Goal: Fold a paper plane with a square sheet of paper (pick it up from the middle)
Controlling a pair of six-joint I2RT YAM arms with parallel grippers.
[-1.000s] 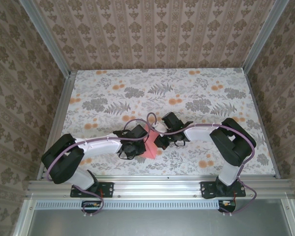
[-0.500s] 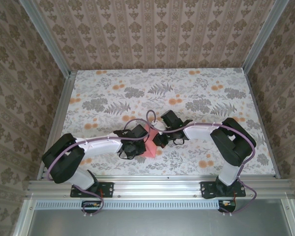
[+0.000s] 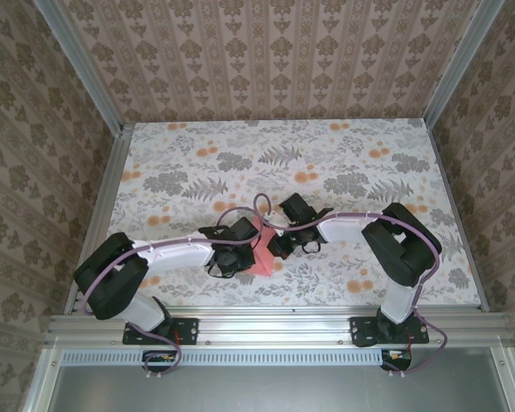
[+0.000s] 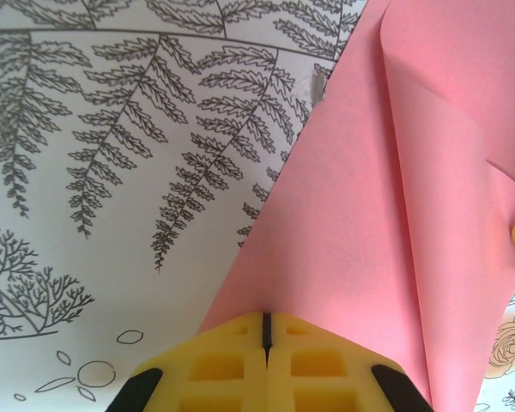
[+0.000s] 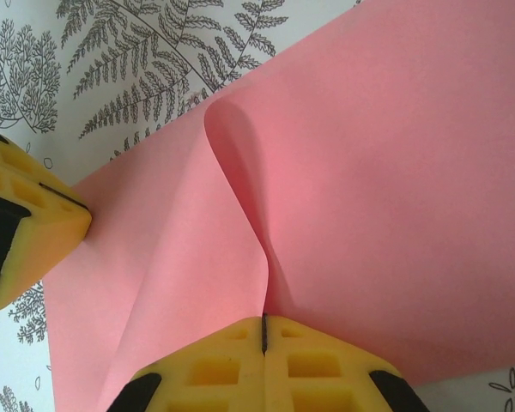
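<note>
Pink square sheet of paper [image 5: 386, 172], pinched by the left end effector [image 4: 264, 330] at 9 o'clock and right end effector [image 5: 263, 330] at 6 (both pressed together), could tear under opposed pulls.

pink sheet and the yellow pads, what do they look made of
Sheet: thin paper by the look of it, matte pink. It bends into a soft rounded fold and shows no gloss.
Pads: likely moulded foam or soft rubber, matte yellow, with square recesses in the face. The look doesn't settle which of the two.
</note>
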